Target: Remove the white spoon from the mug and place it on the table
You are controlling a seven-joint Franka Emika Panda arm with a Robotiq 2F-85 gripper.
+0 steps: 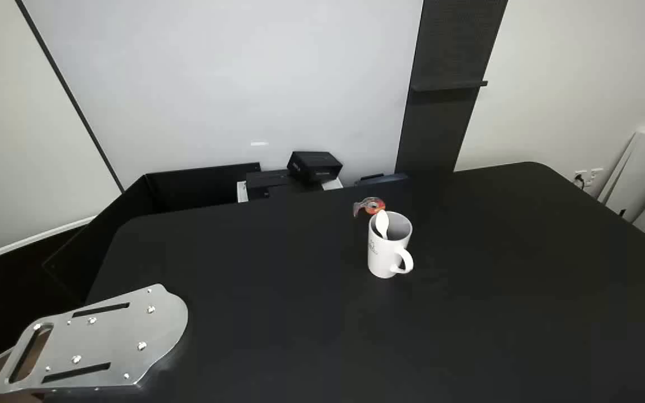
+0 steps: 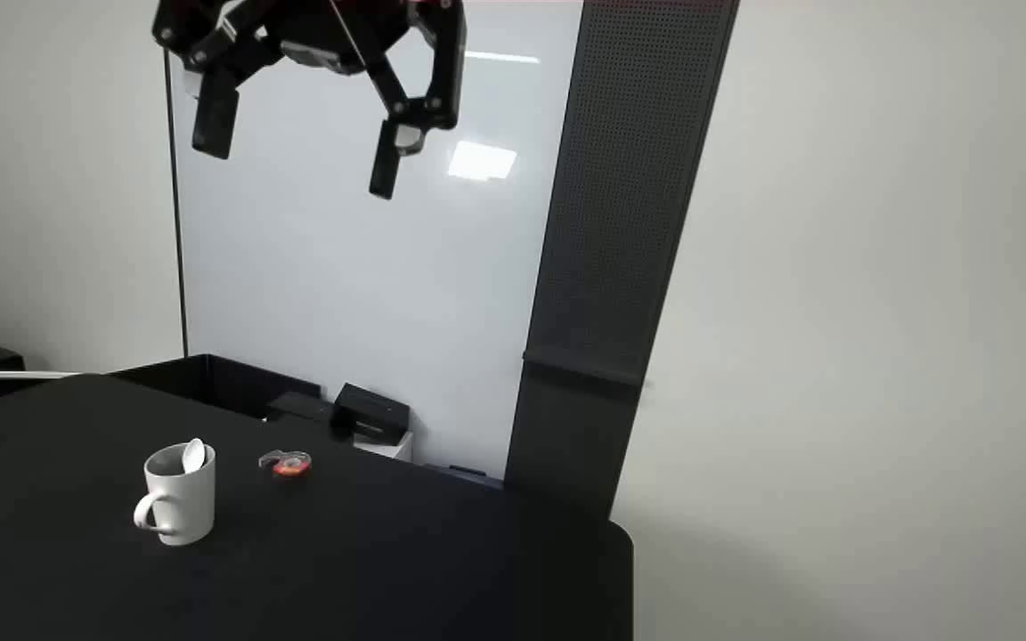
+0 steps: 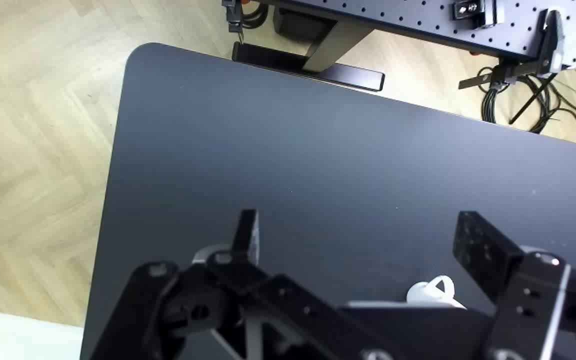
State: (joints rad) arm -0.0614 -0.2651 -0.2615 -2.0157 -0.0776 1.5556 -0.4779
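Observation:
The white mug [image 1: 379,258] stands upright on the black table [image 1: 277,313]; it also shows in an exterior view [image 2: 190,509]. The white spoon [image 1: 382,223] leans inside the mug with its bowl end up above the rim, also seen in an exterior view [image 2: 194,456]. My gripper [image 2: 297,165] is open and empty, high above the table. In the wrist view my gripper [image 3: 358,230] has its fingers wide apart. There the mug [image 3: 424,292] shows only partly, with its handle, behind the gripper body; the spoon is hidden in that view.
A small red-orange tape dispenser [image 1: 374,206] lies just behind the mug, also in an exterior view [image 2: 290,464]. A grey metal plate with holes [image 1: 112,336] is at the table's near left. Black boxes [image 2: 370,414] stand beyond the far edge. A perforated bench [image 3: 418,20] stands past another edge.

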